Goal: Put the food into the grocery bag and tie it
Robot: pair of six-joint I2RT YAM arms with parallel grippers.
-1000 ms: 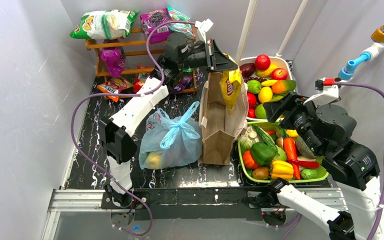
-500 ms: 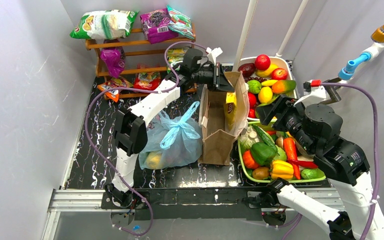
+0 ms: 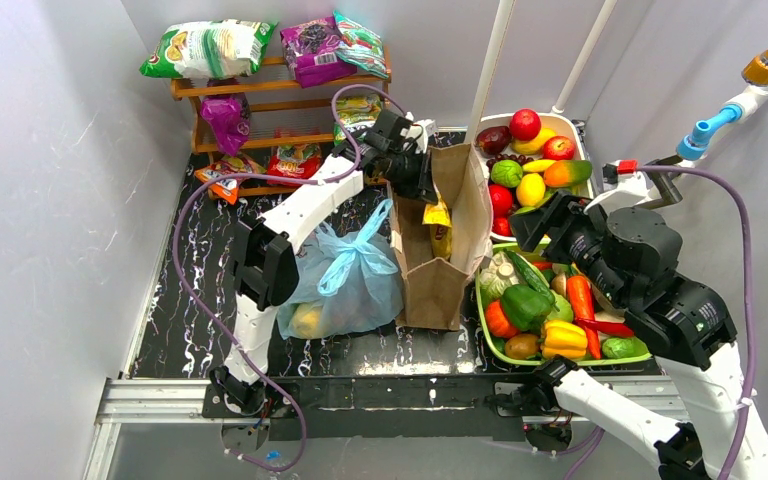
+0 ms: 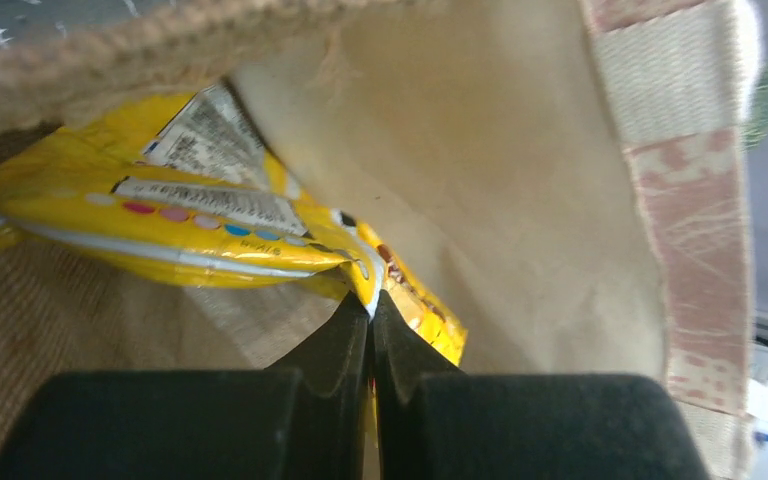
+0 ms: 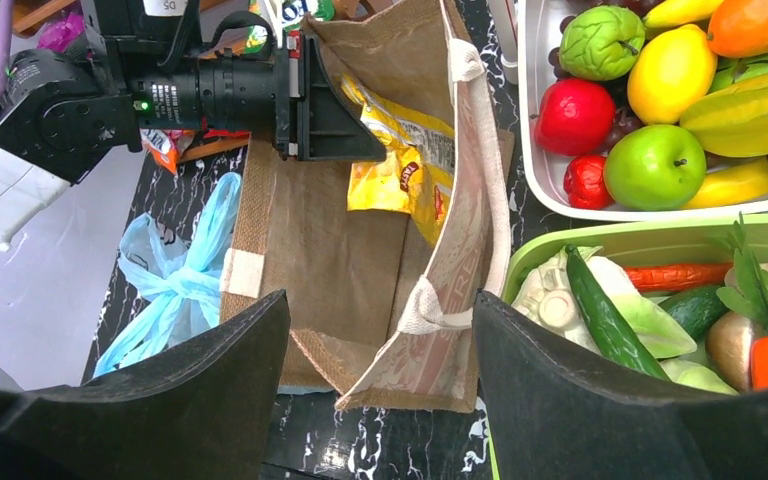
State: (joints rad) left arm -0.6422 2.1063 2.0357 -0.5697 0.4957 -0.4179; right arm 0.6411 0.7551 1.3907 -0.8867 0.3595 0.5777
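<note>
Two robot arms at a table, the left one reaching into a brown bag beside a knotted blue grocery bag.

Seen from above, the left gripper [image 3: 418,178] sits at the mouth of the upright brown bag [image 3: 435,285], its fingers [image 4: 345,330] pinched tight on the edge of a yellow snack packet [image 4: 160,230] that hangs inside. The right gripper [image 5: 380,300] hovers to the right of the brown bag, over the edges of the food trays, with its fingers spread wide, grasping nothing. The grocery bag [image 3: 345,275], light blue with its handles knotted on top, rests on the table at 9 o'clock from the brown bag, touching it, with a yellow piece [image 3: 307,318] showing through. More food [image 3: 565,338] fills a green tray [image 3: 560,361] at 3 o'clock from the brown bag and a white tray [image 3: 572,122] at 1 o'clock.
</note>
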